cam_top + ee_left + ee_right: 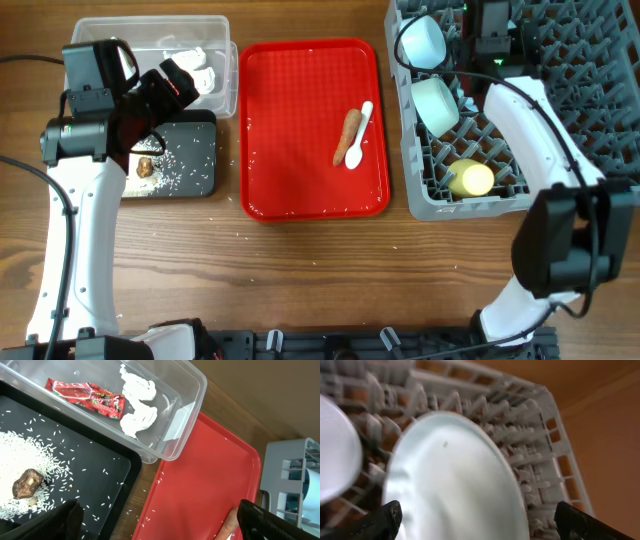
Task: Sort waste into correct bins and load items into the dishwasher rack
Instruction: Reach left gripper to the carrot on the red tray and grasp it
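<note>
Reaching for the thin carrot on the red tray risks dragging the white plastic spoon just beside it into a bin. Left jaws gape wide; right jaws spread wide over the racked plate, which could tip.

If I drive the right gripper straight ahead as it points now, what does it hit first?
Most likely the pale blue plate, which sits in the dishwasher rack and fills the view ahead of the open right gripper. How near it is, I cannot tell.
</note>
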You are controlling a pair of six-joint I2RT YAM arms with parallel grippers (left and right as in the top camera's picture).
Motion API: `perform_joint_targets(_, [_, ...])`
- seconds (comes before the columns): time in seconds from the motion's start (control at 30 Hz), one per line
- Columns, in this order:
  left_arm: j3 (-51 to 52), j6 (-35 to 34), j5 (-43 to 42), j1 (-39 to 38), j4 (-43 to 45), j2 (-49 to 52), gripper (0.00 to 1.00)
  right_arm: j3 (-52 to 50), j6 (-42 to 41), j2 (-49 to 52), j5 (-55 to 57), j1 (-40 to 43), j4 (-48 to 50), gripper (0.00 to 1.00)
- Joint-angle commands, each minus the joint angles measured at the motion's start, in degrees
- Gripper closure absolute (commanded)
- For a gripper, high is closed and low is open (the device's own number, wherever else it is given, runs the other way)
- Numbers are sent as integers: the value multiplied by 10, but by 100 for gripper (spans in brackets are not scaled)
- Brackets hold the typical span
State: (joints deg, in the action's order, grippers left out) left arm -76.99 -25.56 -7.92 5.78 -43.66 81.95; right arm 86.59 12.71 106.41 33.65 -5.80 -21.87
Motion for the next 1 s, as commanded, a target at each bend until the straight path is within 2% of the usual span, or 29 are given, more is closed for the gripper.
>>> perform_joint_targets(0.0, [-3,9,5,2,1,-3,0,9,-72,-111,-43,-2,-2,0])
perform_joint_targets(0.2, [-3,-9,-12,2,14,-3,0,9,-84,-264,-184,-2,-109,0])
perform_joint_targets(0.23, [-3,-8,-39,2,14,-3,0,8,-91,-291,-217,-2,-147,0])
perform_joint_targets(0.37, [-3,-8,-139,-3,19,1,0,8,-148,-322,-288,-2,-235,0])
perform_joint_targets(0.47, [-3,-1,-147,-43,34,13,1,8,-163,-323,-323,-2,-279,0])
perform_joint_targets(0.6, [-3,4,-17,-185,72,49,0,8,-173,-323,-325,-2,-305,0])
perform_joint_targets(0.77, [-3,61,78,-337,118,134,1,8,-190,-323,-325,-2,-344,0])
perform_joint_targets(0.87, [-3,62,124,-382,132,199,0,8,-208,-323,-325,-2,-375,0])
perform_joint_targets(0.97, [-3,68,125,-399,160,268,1,7,-208,-323,-328,-2,-397,0])
